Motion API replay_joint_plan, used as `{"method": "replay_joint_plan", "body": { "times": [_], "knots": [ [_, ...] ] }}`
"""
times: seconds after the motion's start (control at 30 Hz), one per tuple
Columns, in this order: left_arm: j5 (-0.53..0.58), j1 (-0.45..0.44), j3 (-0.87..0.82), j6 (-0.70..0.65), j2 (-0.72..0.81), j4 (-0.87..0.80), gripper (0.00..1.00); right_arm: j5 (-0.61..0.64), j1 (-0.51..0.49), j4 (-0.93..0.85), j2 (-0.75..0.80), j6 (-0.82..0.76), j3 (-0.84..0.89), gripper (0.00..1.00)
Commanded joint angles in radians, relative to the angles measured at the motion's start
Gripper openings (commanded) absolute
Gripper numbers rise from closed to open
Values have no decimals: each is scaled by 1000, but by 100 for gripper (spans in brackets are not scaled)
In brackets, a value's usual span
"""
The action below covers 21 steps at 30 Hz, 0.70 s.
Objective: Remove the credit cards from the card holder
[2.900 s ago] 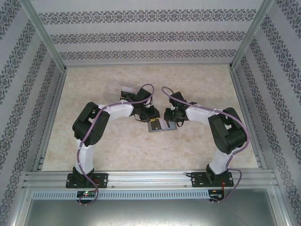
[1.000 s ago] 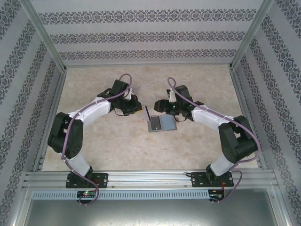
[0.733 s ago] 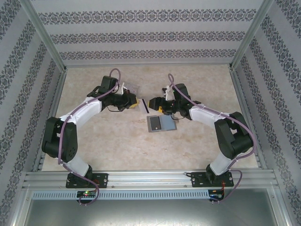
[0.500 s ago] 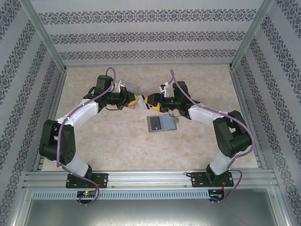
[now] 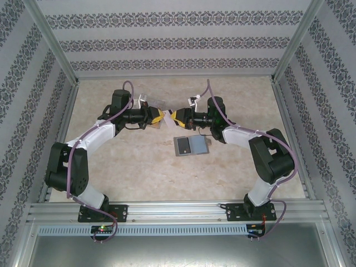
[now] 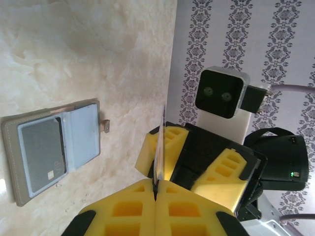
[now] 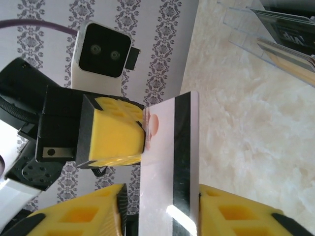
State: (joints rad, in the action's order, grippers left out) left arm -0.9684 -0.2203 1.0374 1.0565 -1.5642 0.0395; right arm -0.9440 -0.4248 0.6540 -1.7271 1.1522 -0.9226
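Here, a hand-over in mid-air: the left gripper [image 6: 155, 189] is clenched on one end of a white credit card [image 7: 170, 162] with a dark stripe, holding it clear of the table [image 5: 139, 167]. The right gripper [image 5: 174, 117] faces it nose to nose, its jaws standing apart to either side of the card's free end and not visibly clamped. The step in hand appears to be passing a card already out of the card holder [image 6: 49, 147] from one arm to the other. The next move calls for the right jaws to close squarely on the card before the left pads let go, since a thin, slick card gripped near its edge could twist or drop. In the top view the card holder lies open and flat at about 5 o'clock from the meeting grippers, near but apart from them. Its 9 o'clock panel, as the left wrist sees it, has a dark grey card [image 6: 42, 152] behind a window. The 3 o'clock panel shows a pale blue face [image 6: 81, 132], and whether that is a card or bare pocket cannot be told. At 1 o'clock in the right wrist view stands a clear box [image 7: 246, 34] holding a black card [image 7: 290, 24] and tan cards [image 7: 290, 51] on edge, so the task looks partly done.
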Motion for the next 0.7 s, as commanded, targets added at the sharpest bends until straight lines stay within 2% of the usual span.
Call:
{"method": "replay_joint_plan", "body": {
  "times": [0.0, 0.03, 0.1, 0.13, 0.2, 0.23, 0.33, 0.47, 0.57, 0.67],
  "knots": [
    [-6, 13, -10, 22, 40, 47, 0, -33, 5, 58, 7, 3, 14, 32],
    [-5, 13, -10, 21, 42, 44, 0, -33, 6, 53, 6, 0, 16, 27],
    [12, 13, -11, 13, 55, 24, 0, -38, 6, 40, 2, -21, 10, 6],
    [21, 13, -7, -1, 64, 0, 0, -36, 6, 26, 0, -32, 6, 0],
    [53, 15, 17, -59, 86, -104, 0, -7, 7, -7, -2, -66, 7, 0],
    [82, 16, 32, -101, 97, -178, 6, 10, 7, -35, -2, -99, 8, 0],
    [196, 27, 78, -225, 130, -401, 32, 76, 4, -192, 0, -235, -14, 0],
    [414, 54, 121, -370, 180, -678, 64, 231, -17, -454, 13, -479, -65, 0],
    [540, 87, 129, -441, 216, -808, 79, 374, -50, -627, 11, -647, -134, 0],
    [614, 135, 128, -507, 248, -886, 91, 524, -105, -768, -14, -811, -231, 0]
  ]
}}
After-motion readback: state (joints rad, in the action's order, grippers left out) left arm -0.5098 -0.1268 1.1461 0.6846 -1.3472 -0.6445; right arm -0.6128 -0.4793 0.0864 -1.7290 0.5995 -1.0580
